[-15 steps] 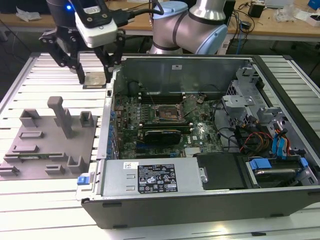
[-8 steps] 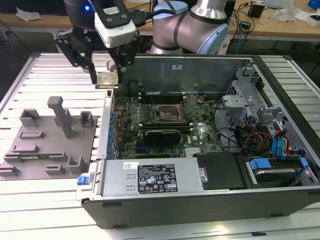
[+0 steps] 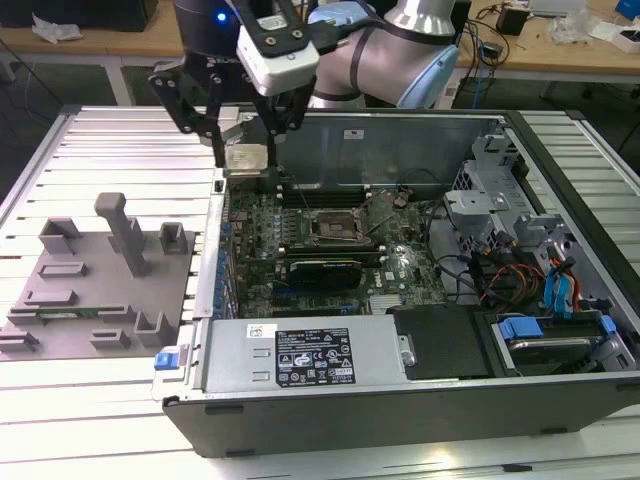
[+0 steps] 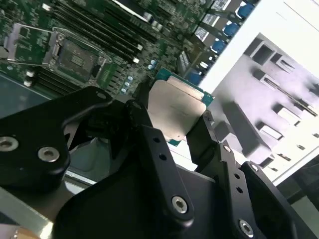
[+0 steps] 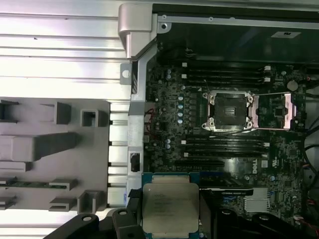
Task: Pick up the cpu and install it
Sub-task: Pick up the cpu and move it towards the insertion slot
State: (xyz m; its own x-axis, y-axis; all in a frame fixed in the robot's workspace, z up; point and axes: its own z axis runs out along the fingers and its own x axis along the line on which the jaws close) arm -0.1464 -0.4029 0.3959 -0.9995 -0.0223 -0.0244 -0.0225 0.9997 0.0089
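The black gripper (image 3: 247,160) clamps the cpu (image 5: 169,206), a flat square chip with a matte silvery lid. It hangs over the green motherboard (image 5: 169,129) edge.

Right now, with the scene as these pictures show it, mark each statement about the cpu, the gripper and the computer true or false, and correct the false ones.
1. The gripper is shut on the cpu. True.
2. The cpu sits in the socket. False: the socket is empty, and the cpu is held in the air away from it.
3. The grey fixture lies outside the computer case. True.
4. The case is closed. False: it lies open, with the motherboard showing.
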